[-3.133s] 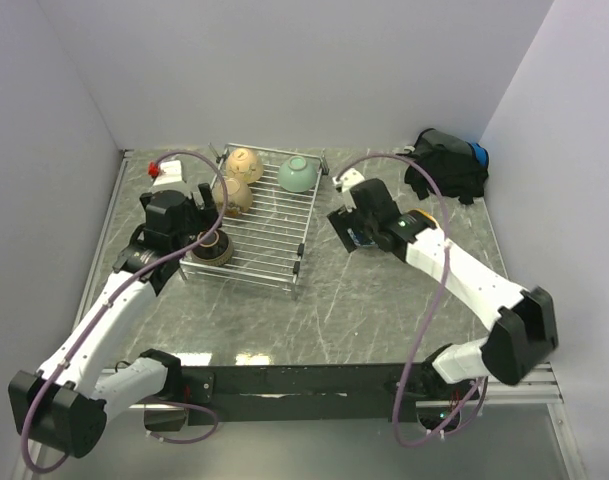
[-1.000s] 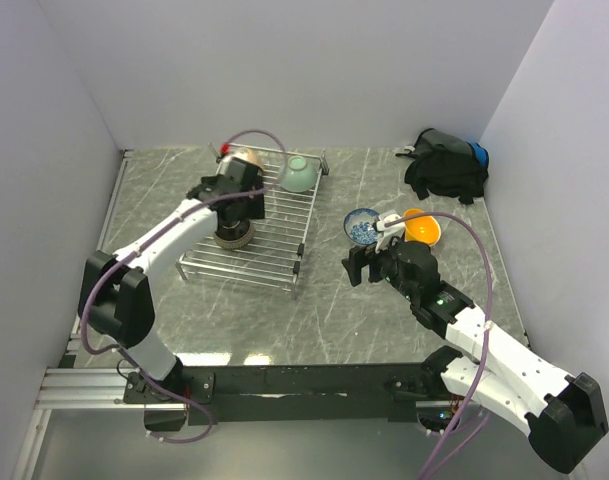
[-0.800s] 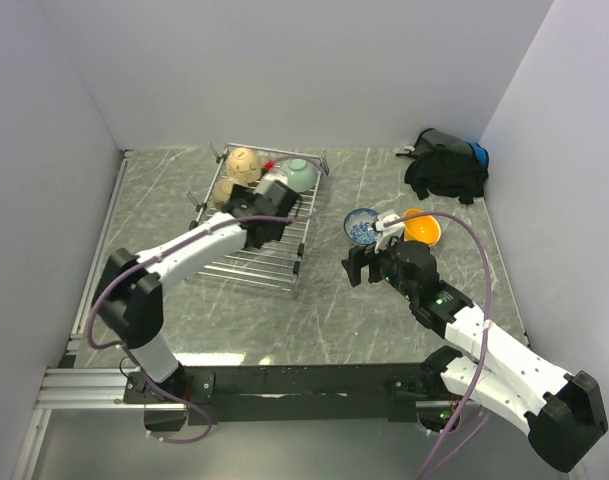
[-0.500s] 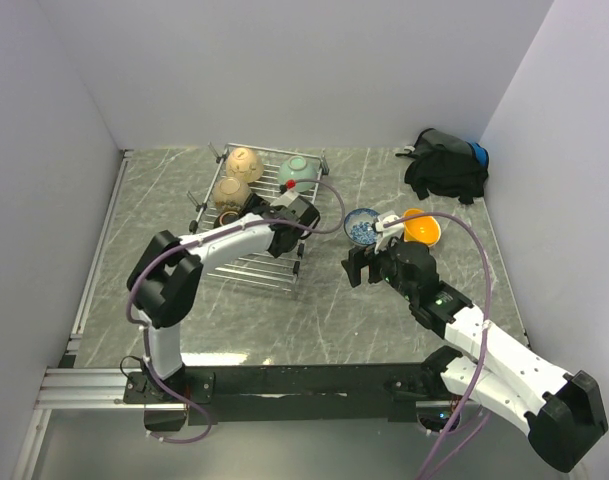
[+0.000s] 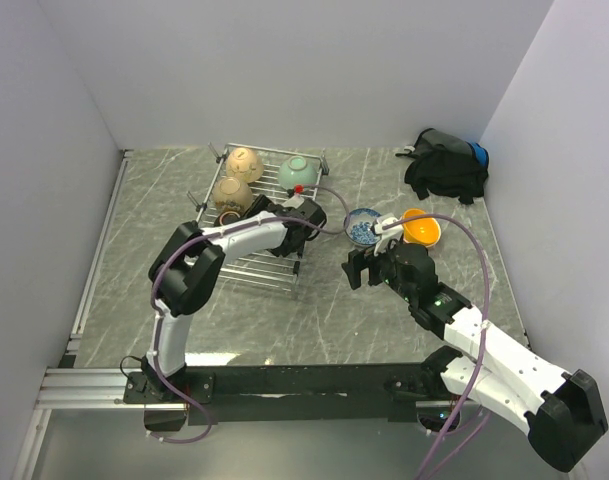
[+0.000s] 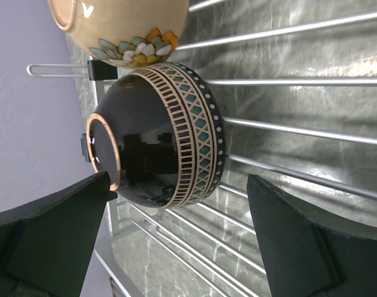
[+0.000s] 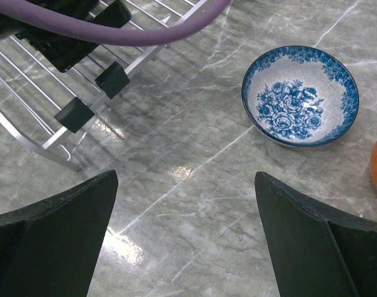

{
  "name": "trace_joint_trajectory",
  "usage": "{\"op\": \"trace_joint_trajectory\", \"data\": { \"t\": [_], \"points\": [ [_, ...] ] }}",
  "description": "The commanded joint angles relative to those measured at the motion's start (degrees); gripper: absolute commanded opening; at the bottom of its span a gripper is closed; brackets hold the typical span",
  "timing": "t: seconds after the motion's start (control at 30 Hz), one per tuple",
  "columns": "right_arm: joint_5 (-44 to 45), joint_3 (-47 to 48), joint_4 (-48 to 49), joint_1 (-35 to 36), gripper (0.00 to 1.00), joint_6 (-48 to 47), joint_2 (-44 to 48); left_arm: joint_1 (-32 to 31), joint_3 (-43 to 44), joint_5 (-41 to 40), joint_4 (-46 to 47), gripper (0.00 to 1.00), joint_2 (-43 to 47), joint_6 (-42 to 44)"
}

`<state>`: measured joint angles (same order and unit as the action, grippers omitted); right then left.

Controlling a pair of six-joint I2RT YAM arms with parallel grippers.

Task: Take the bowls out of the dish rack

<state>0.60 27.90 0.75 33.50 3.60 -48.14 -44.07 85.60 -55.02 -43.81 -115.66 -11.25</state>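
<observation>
The dark brown bowl sat upside down on the dish rack, at about 9 o'clock from the left gripper, whose wide-open, empty jaws framed it without touching. The right gripper, also open and empty, hung off the rack toward 3 o'clock, so the left arm was nearer.

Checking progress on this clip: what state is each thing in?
Left tool: open, empty
Right tool: open, empty
Dark bowl: on rack, ungripped
Tan bowl: on rack
Speckled bowl: on rack
Green bowl: on rack
Blue-patterned bowl: upright on table
Orange bowl: on table
Dish rack: four bowls aboard
</observation>
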Motion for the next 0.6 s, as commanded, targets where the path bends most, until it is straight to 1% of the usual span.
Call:
{"op": "trace_joint_trajectory", "data": {
  "t": [0.0, 0.17, 0.3, 0.5, 0.57],
  "points": [
    [-0.2, 0.0, 3.1, 0.1, 1.00, 0.4, -0.2, 0.9, 4.0, -1.4, -2.5, 1.00, -0.9, -2.0],
    [-0.1, 0.0, 3.0, 0.0, 1.00, 0.2, -0.1, 1.3, 6.1, -1.3, -2.2, 0.99, -1.9, -2.8],
    [0.0, -0.1, 3.0, 0.1, 1.00, 0.3, -0.2, 1.6, 6.6, -2.5, -4.0, 1.00, -3.3, -3.3],
    [-0.2, 0.0, 3.3, 0.0, 1.00, 0.2, -0.6, 2.6, 4.8, -1.3, -1.8, 0.99, -0.5, -4.2],
    [-0.3, 0.0, 3.1, 0.0, 1.00, 0.3, -0.8, 3.5, 5.4, -1.1, -2.2, 0.99, -0.4, -5.0]
  ]
}}
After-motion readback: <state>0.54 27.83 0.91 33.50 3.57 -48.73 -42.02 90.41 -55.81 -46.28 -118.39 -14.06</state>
